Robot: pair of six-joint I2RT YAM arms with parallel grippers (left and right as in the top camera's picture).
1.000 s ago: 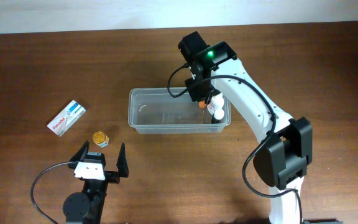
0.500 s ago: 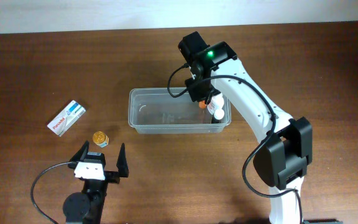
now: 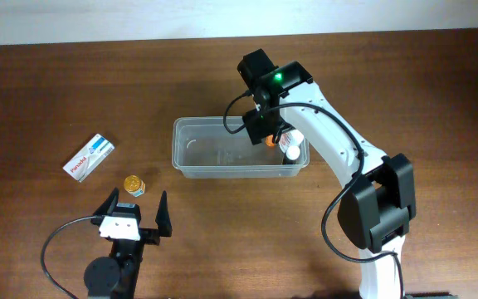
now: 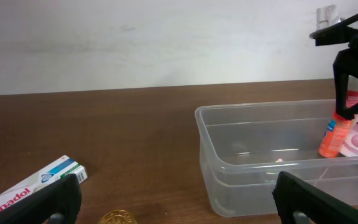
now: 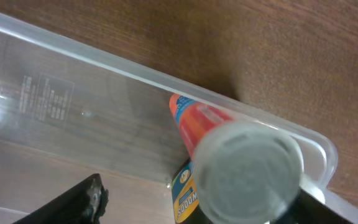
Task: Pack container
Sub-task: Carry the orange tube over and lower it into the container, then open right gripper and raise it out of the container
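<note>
Brown bench centre holds the container [image 3: 214, 154]; the right gripper [image 3: 270, 137] hangs spread over its right end, straddling an orange bottle [image 4: 329, 138]. Left gripper [image 3: 136, 214] spread near the front edge.

my overhead looks straight down on the whole table [image 3: 56, 83]; left wrist sits low, facing the tub [image 4: 260, 171] sideways from afar; right wrist hangs close above it.
</note>
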